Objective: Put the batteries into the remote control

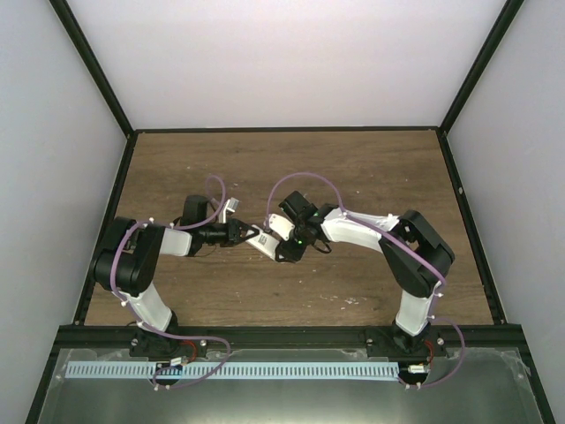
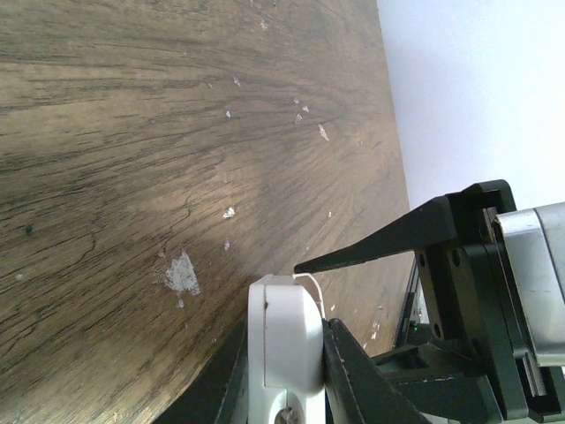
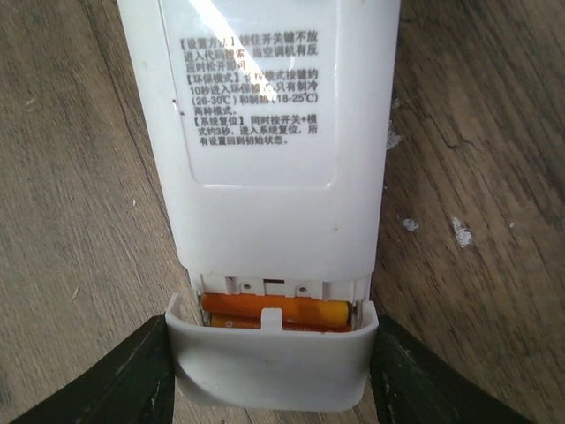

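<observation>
Stage (judged): cells are in the bay; what's left is closing it w/ the cover.
L gripper (image 1: 250,236): my L fingers (image 2: 353,367) are closed on the remote (image 3: 265,132), one each side, seen edge-on in the left wrist view.
R gripper (image 3: 272,389): my R fingers (image 3: 106,380) are closed on the cover (image 3: 265,353), one at each of its ends.
Remote: mid-table btw. my two arms, label (image 3: 252,88) facing the R wrist cam; appears lifted off the table (image 3: 71,221).
Batteries (image 3: 282,312): orange strip showing in the gap btw. cover and body; can't count them from here.
Cover: at the bay end, nearest my R fingers, partly on; its centre tab sits over the orange strip.
Key relation: remote's long axis runs straight away from my R fingers toward the L gripper; cover lies in line w/ that axis at the near end.
Nearer arm: R is at the bay end and does the work; L holds the opposite end as the brace.
Next move (judged): push cover along the long axis, away from R wrist, until the gap shuts.
Risk (judged): cover skews so its side rails miss the slots; or the push slides the remote through my L grip.
Handling (judged): smooth plastic, light; needs a straight, gentle push, not force.
</observation>
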Motion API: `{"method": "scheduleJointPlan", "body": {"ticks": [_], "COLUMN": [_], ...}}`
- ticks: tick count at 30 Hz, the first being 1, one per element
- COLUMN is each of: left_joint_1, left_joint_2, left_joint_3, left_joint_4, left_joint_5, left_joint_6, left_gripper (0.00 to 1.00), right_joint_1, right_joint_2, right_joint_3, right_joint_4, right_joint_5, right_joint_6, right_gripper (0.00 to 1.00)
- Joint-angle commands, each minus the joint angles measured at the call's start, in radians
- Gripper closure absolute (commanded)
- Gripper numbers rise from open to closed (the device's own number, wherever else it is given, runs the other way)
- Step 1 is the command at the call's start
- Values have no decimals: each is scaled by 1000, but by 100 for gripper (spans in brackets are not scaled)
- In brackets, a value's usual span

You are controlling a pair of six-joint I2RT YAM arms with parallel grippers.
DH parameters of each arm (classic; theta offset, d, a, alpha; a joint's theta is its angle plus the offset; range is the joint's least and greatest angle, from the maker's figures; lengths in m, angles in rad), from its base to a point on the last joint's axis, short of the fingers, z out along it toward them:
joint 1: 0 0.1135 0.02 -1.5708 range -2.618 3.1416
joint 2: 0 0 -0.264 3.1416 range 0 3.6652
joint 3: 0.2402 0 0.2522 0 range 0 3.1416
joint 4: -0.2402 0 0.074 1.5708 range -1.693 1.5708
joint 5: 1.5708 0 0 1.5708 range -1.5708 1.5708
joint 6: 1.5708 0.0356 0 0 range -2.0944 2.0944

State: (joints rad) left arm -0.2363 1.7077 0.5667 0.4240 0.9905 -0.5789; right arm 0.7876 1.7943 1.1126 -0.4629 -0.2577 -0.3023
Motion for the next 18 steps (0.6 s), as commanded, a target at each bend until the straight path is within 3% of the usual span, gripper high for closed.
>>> {"method": "scheduleJointPlan", "body": {"ticks": [1, 18], "left_joint_1": [-4, -4], "left_joint_2": [10, 13], "left_joint_3": [5, 7], "left_joint_4": [-12, -12], "left_joint_5": [-64, -62], "left_joint_6": [52, 52], "left_gripper": [100, 100], "right_joint_1": [-4, 6], "right_joint_2": [21, 63], "right_joint_3": [40, 78], "right_joint_4": [10, 7], "right_joint_5": [-7, -40], "right_joint_6": [-18, -26], "right_gripper": [49, 48]}}
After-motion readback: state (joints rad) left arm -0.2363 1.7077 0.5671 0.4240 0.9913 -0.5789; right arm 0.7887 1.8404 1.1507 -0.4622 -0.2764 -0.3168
